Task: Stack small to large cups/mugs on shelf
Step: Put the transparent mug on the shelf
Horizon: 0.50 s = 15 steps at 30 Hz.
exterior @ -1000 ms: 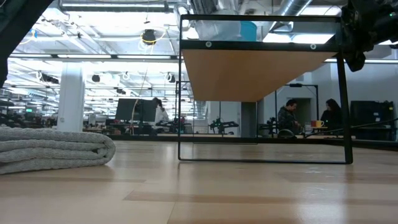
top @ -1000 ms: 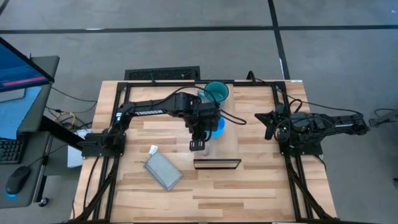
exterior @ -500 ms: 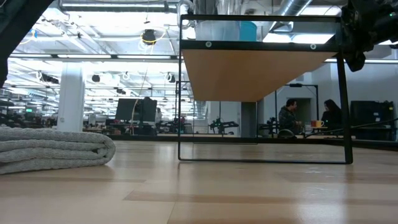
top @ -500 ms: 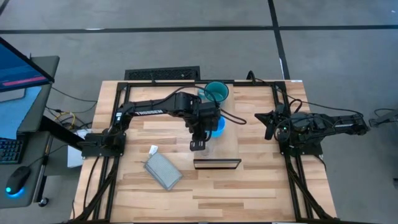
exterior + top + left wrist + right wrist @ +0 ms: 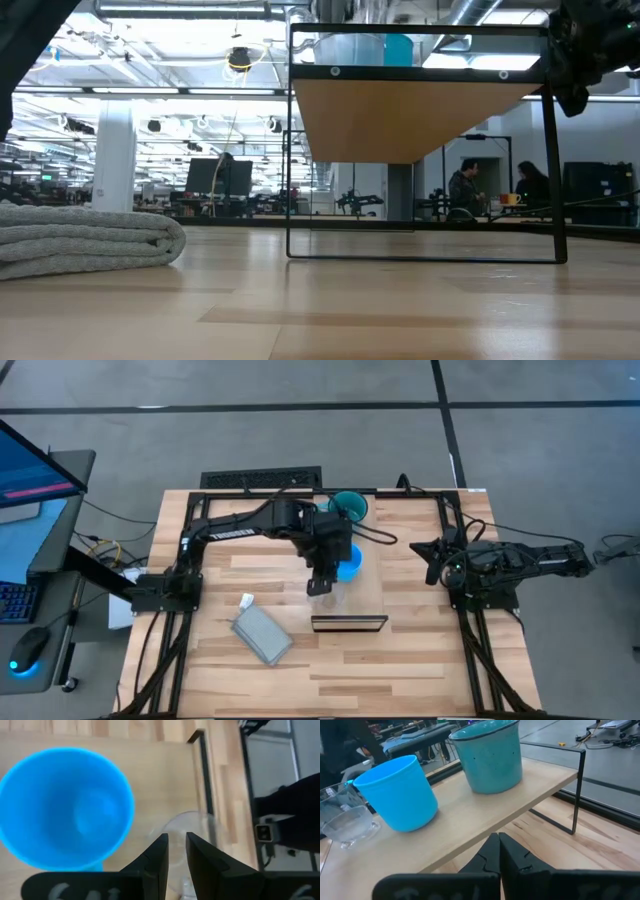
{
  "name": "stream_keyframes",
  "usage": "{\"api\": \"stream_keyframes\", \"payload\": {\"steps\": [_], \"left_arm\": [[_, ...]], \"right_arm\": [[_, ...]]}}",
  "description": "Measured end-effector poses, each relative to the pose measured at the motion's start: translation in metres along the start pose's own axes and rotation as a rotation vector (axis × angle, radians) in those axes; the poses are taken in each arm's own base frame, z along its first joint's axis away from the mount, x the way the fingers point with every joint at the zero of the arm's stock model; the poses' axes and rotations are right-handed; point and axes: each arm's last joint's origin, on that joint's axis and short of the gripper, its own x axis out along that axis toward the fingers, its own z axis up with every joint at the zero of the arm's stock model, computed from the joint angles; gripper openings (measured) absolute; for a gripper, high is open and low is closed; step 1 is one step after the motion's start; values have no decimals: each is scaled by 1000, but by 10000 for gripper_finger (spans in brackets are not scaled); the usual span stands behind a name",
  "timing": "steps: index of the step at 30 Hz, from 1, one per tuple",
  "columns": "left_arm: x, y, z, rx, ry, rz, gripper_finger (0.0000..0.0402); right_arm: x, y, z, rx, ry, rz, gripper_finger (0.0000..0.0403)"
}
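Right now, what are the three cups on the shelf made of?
The tiny cup looks like clear glass: you can see through it. The blue mug seems matte plastic, evenly coloured with no shine. The teal mug looks like speckled enamel or glazed pottery, with a dark rim; I can't tell which. The shelf is pale wood.

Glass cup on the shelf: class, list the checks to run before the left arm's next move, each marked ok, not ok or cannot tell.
1. Glass cup stands upright on the shelf: ok.
2. Blue mug sits between the glass cup and the teal mug, in size order: ok.
3. All three are apart, none nested yet: ok.
4. Left gripper is over the glass cup's rim: ok.
5. Left gripper's hold on the glass cup: cannot tell.
6. Right gripper waits shut, off to the side of the shelf: ok.
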Motion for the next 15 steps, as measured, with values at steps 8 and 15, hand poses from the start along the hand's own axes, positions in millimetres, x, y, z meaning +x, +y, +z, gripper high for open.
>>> {"api": "stream_keyframes", "payload": {"steps": [8, 15], "left_arm": [[-12, -10, -7, -27, 27, -6, 57], [-7, -27, -9, 79, 39, -33, 57]], "right_arm": [[0, 0, 0, -2, 3, -1, 15], [0, 0, 0, -4, 5, -2, 14]]}}
